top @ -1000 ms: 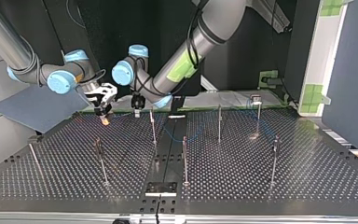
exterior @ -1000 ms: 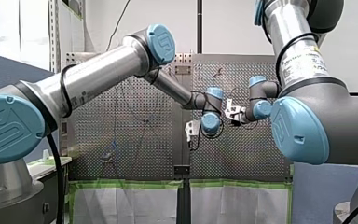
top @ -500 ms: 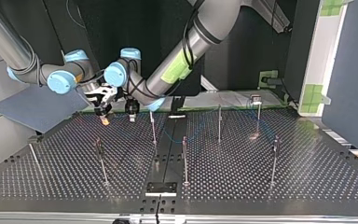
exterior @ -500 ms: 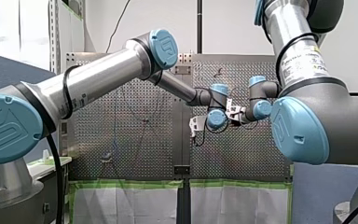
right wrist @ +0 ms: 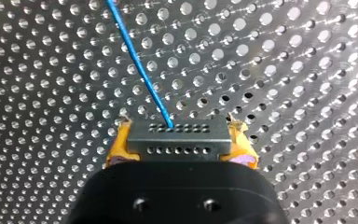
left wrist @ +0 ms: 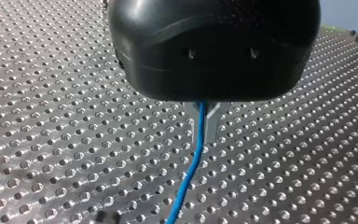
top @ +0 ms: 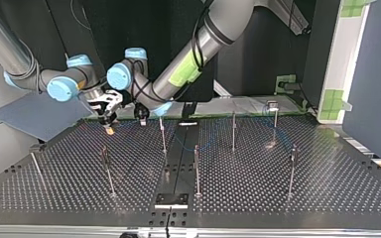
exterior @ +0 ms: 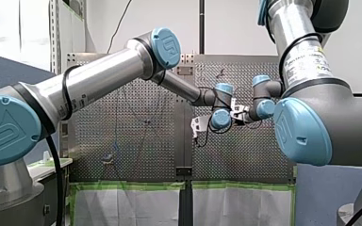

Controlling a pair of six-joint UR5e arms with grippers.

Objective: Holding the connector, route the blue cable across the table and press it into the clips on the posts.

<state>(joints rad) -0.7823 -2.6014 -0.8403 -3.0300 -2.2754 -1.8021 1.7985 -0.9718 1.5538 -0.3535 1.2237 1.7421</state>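
R gripper (right wrist: pixel 181 135) clamps connector (right wrist: pixel 177 143) betw. yellow pads (right wrist: pixel 117 145); cable (right wrist: pixel 137 65) runs out ahead of it. L gripper (left wrist: pixel 208 123) closed round cable, which trails ahead over table (left wrist: pixel 51 116).

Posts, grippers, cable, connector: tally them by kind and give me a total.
posts: 7
grippers: 2
cable: 1
connector: 1
Total: 11
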